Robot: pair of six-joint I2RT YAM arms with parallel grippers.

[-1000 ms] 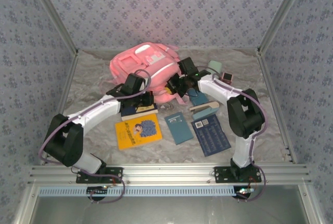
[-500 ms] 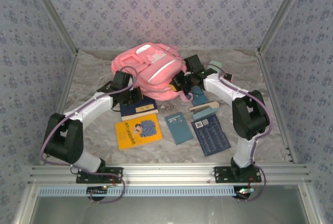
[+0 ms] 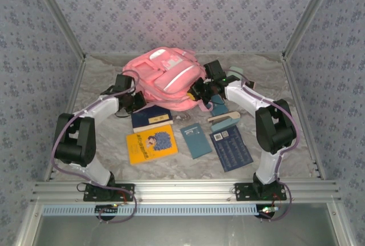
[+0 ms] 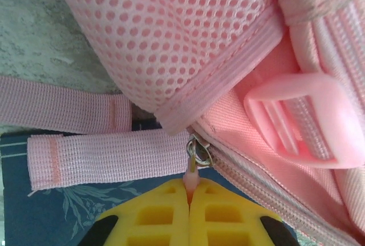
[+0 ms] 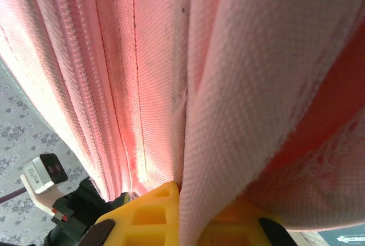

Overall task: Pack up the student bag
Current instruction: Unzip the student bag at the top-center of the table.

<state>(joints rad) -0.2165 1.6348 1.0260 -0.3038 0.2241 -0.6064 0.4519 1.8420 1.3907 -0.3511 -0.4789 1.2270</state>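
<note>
The left hand [image 4: 190, 197] was pinched tight on the pink zipper pull [image 4: 192, 176] at the left side of the student bag [image 3: 162, 77], above a dark blue book [image 3: 151, 118] on the worktop [image 3: 97, 95]. The bag sat mid-worktop toward the far edge, with a pink buckle [image 4: 302, 120] just beside its zip. On the bag's right side, the right hand [image 5: 181, 212] was clamped on a fold of pink fabric. Nearer the front edge lay a yellow book [image 3: 151, 146] and a teal notebook [image 3: 195, 139].
</note>
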